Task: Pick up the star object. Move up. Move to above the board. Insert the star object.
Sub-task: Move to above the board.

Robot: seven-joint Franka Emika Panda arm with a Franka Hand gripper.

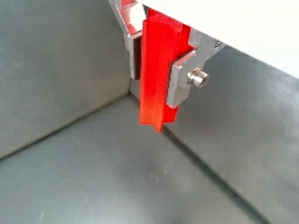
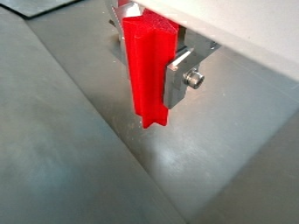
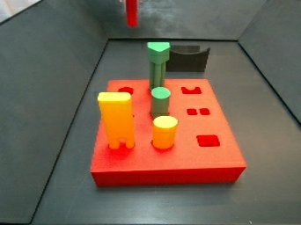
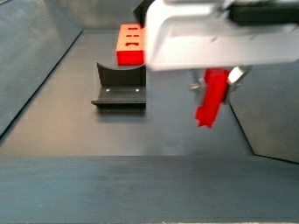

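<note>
My gripper (image 1: pixel 159 66) is shut on the star object (image 1: pixel 159 74), a slim red post with ridged sides. It hangs straight down between the silver fingers (image 1: pixel 187 83), its lower end free above the grey floor, as both wrist views show (image 2: pixel 149 74). In a side view the post (image 4: pixel 212 96) hangs below the white gripper body, high off the floor. In a side view only its lower end (image 3: pixel 132 12) shows at the upper edge, behind and left of the board (image 3: pixel 177 163). The red board carries two green pegs (image 3: pixel 157 63) and two yellow pegs (image 3: pixel 115 121).
The dark fixture (image 3: pixel 191 60) stands just behind the board, and shows in a side view (image 4: pixel 119 87) in front of it. Grey walls enclose the floor on all sides. Open shaped holes (image 3: pixel 207 140) lie on the board's right half.
</note>
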